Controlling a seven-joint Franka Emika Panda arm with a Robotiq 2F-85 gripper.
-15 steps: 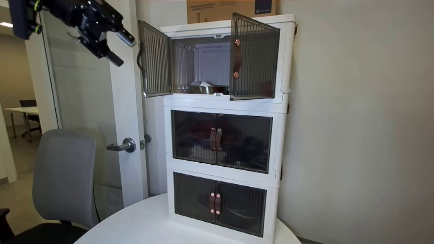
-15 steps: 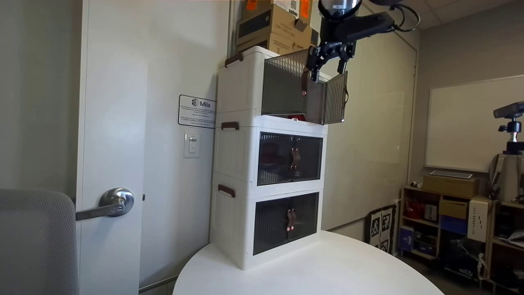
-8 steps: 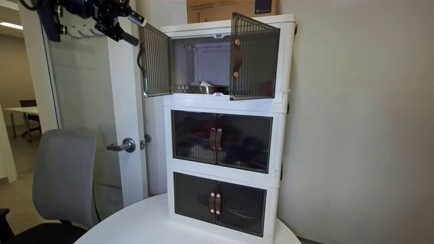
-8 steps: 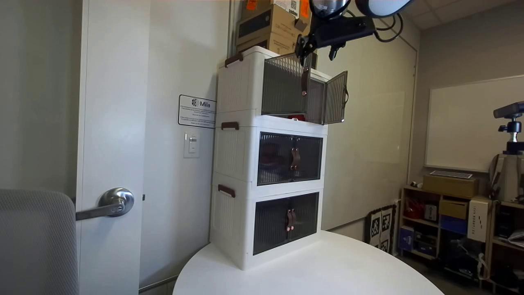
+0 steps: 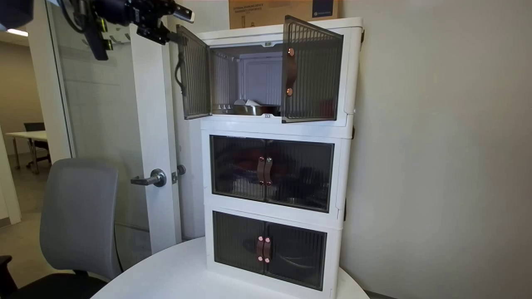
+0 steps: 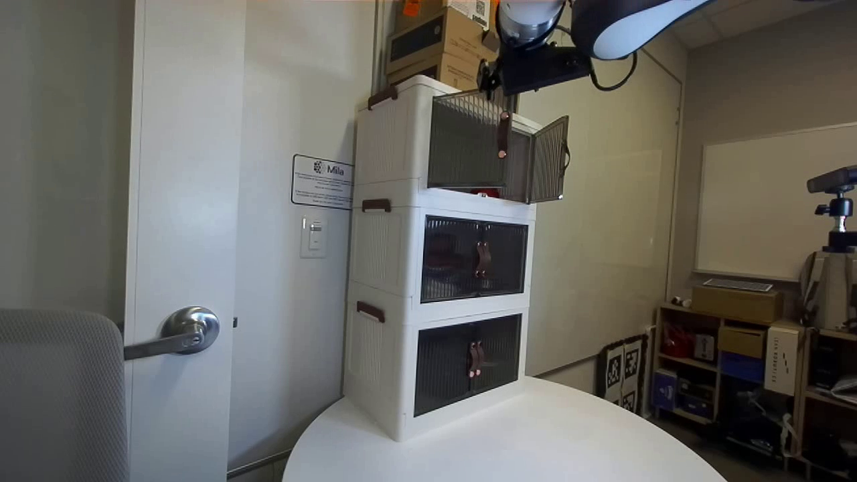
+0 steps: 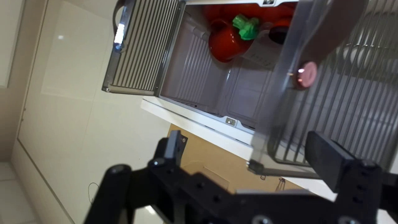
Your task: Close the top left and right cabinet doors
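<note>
Nearest in the wrist view, the pincer (image 7: pixel 244 140) has its jaws spread wide, with the upper free corner of the top left cabinet door (image 7: pixel 351 118) showing between them; whether they touch it I cannot tell. That door, a smoky ribbed panel, stands swung outward. Beyond it, the top right cabinet door (image 5: pixel 316 74) stands swung outward too, its brown strap handle (image 5: pixel 291 71) near the free edge. Behind them, the top compartment (image 5: pixel 262 79) holds a glossy red vessel (image 7: pixel 228 46) and a green object (image 7: pixel 247 28). The white three-tier cabinet (image 6: pixel 385 254) stands near the rear edge of the round white surface (image 6: pixel 569 442), its middle doors (image 5: pixel 286 176) and lowest doors (image 5: pixel 286 253) closed. Cardboard boxes (image 6: pixel 422 50) show above its top edge.
</note>
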